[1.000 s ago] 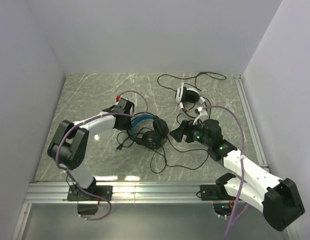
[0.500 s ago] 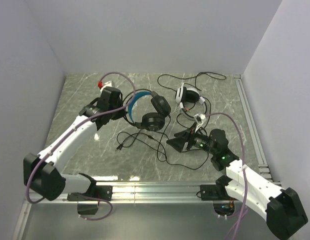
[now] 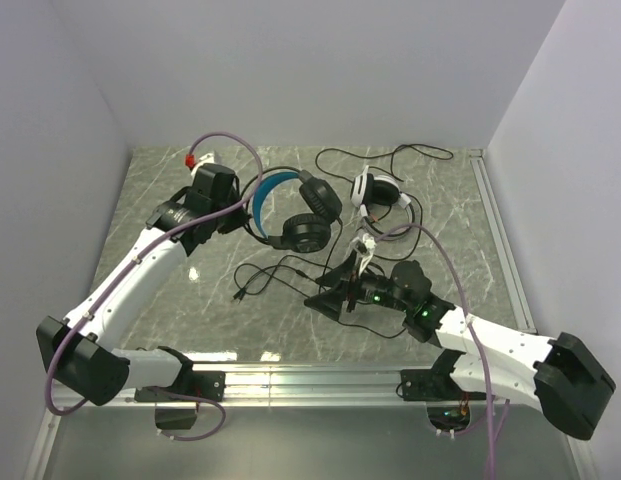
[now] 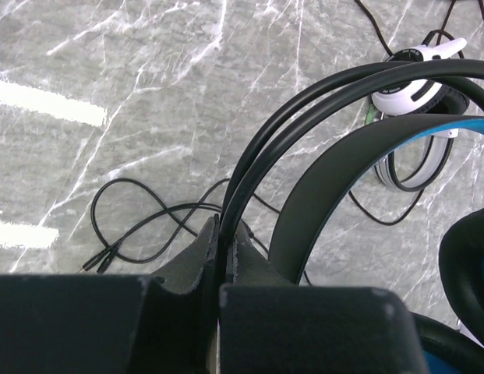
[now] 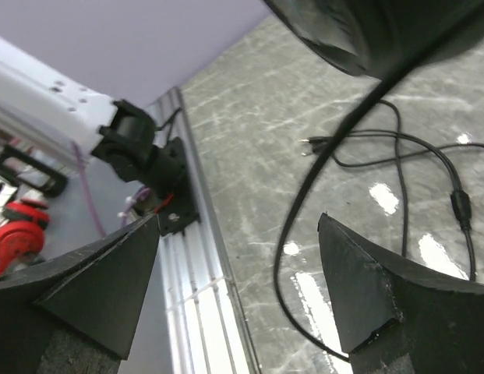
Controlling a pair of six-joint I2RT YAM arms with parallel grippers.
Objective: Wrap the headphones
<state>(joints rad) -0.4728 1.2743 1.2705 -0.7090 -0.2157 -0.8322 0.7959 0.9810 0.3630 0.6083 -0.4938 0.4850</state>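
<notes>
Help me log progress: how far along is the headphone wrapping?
Done: nothing; cables sprawl loose. In hand: left claw shut on the blue headset, holding it up; right claw open around its dangling cable. Left: winding both cables; white headset lies untouched.

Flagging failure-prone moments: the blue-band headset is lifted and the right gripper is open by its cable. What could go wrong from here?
The left gripper pinches only the thin upper bands of the blue-band headset, which might swing or slip out.
The cable hangs slack between the fingers of the open right gripper, so closing may miss it.
Winding could snag loops on the white headset.
</notes>
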